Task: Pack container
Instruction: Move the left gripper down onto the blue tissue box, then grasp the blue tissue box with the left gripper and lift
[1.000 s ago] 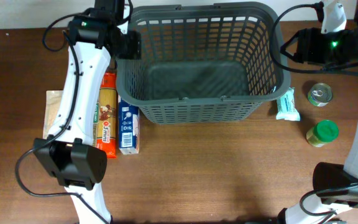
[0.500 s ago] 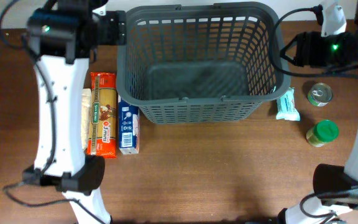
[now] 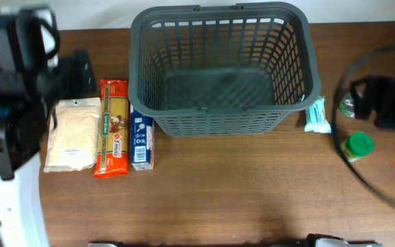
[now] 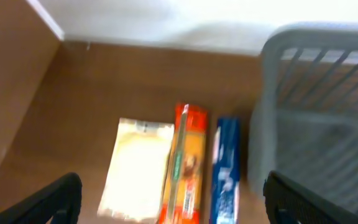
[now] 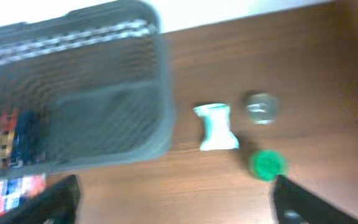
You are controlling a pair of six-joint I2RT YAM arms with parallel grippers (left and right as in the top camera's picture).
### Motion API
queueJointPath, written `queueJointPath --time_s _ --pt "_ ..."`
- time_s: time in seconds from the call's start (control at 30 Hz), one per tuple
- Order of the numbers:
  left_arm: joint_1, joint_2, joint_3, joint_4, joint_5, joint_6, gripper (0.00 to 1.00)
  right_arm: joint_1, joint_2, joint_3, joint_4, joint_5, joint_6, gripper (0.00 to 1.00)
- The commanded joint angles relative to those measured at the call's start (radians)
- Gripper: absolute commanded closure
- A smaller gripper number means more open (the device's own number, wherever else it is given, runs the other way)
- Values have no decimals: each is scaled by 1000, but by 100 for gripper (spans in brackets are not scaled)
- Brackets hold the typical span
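Brown wooden tabletop fills the overhead view, with a large dark grey plastic basket (image 3: 225,122) of slotted lattice walls at its top centre, its bare ribbed floor showing.

Just left of the basket lie three packets side by side: a blue carton (image 3: 141,140) nearest it, then a long orange-red pasta packet (image 3: 113,127), then a pale flat pouch (image 3: 73,134). Just right of the basket lies a small white and teal packet (image 3: 317,115). Beyond that are a round tin can (image 3: 348,104), partly hidden by the blurred right arm (image 3: 386,103), and a green-lidded jar (image 3: 357,146).

Only the overhead view shows both groups clearly. The left wrist view takes in the basket's left wall and the three packets. The right wrist view shows the can, jar and teal packet blurrily, with the left-hand packets visible partly through the lattice and partly below the basket's edge.

The left gripper (image 4: 173,202) and right gripper (image 5: 179,202) each have their dark fingertips spread wide at the frame's bottom corners, holding nothing.
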Motion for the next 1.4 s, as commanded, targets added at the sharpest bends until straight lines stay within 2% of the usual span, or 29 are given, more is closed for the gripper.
queueJointPath --time_s 0.0,0.13,0.2,0.33,0.6,0.8,0.9,1.0,1.13,1.37 --pt "21 -51 -207 -14 16 -22 13 3 -73 -47 -5 286 159 1" --pt "24 -66 -414 -8 53 -21 13 3 -92 -68 -4 312 174 1" --pt "29 -60 -512 16 121 -20 13 3 -82 -69 -5 311 174 1" --pt "41 -57 -716 155 261 13 13 3 -49 -70 -6 311 174 1" --pt "45 -56 -1004 353 328 54 13 3 -4 -70 -6 311 174 1" --pt "45 -56 -1136 438 341 64 13 3 3 -70 -6 311 174 1" --pt "45 -55 -1217 535 439 92 13 3 3 -70 -6 307 174 1" --pt "45 -42 -1278 624 473 91 13 4 3 -70 -6 303 174 1" --pt "44 -19 -1295 675 471 92 13 3 3 -70 -6 290 174 1" --pt "32 100 -1295 759 473 92 20 3 3 -70 -5 285 174 1"
